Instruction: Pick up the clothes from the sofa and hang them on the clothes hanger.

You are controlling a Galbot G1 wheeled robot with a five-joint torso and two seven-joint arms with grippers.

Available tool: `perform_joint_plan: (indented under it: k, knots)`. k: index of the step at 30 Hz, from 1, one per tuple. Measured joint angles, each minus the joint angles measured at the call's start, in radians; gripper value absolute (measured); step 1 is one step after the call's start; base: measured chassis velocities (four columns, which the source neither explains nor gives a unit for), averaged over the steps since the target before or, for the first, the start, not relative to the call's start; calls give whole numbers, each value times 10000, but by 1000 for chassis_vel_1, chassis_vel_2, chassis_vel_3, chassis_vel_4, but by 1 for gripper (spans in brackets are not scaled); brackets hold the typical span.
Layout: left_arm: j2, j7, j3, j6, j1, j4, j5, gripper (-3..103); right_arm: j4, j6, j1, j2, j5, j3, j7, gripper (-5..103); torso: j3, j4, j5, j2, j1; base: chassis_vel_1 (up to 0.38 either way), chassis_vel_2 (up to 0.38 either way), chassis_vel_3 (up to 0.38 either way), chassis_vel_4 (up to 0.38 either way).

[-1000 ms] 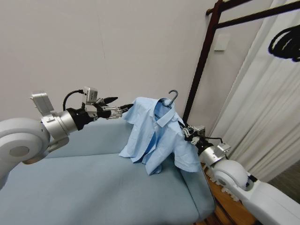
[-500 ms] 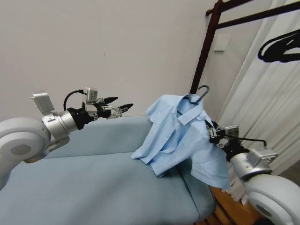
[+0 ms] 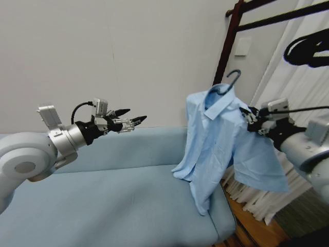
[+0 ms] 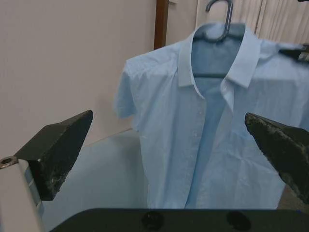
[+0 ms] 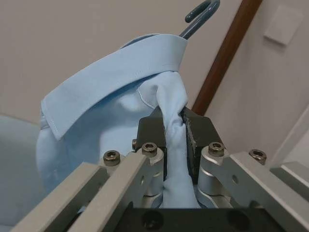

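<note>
Shirt (image 3: 216, 139) firmly in right end effector (image 5: 175, 129)

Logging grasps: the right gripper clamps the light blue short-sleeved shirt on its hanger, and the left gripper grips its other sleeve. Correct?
Not quite. The left gripper grips nothing: its jaws stand open, apart from the light blue short-sleeved shirt, as the left wrist view shows. The right gripper does clamp the shirt.

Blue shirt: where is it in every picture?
Head view: the shirt hangs right of middle, pinched by the right gripper.
Left wrist view: the shirt is straight ahead, beyond the open left gripper.
Right wrist view: the shirt is up close, bunched between the jaws.
Shared landmark: the hanger hook above the collar.
</note>
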Motion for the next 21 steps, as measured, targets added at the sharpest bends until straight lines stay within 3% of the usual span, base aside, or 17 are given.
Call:
perform_joint_plan:
  k: [1,5,8,12,15,19,20,21]
  knots:
    - [-64,-3,1,10,2,-12,5,100,-77,3,1087,-402,738,-232,129,9,-1,-7,-7,1,-1,0,0,0,0]
    - [-198,-2,-3,46,114,-145,40,100,-497,45,2578,-1175,1593,-477,510,9,-3,-18,0,2,-2,0,0,0,0]
    - [-292,0,-1,54,111,-217,66,100,-790,57,2907,-1636,2634,-674,1061,9,-4,-15,4,1,-2,0,0,0,0]
    - [-400,10,9,58,86,-285,97,100,-920,83,2449,-1594,3123,-811,1427,9,-3,-12,2,1,-2,0,0,0,0]
    - [-412,11,5,57,103,-312,102,100,-895,89,2226,-1528,3081,-820,1445,9,-2,-8,4,1,-1,0,0,0,0]
    - [-390,23,32,54,107,-359,108,100,-1328,132,482,-1118,541,-909,-68,9,-1,-7,4,1,-2,0,0,0,0]
    - [-390,23,32,54,107,-359,108,100,-1328,132,482,-1118,541,-909,-68,9,-1,-7,4,1,-2,0,0,0,0]
    - [-366,29,71,48,67,-361,104,100,-1600,135,121,-1080,-252,-911,-464,9,-1,-8,5,0,-2,0,0,0,0]
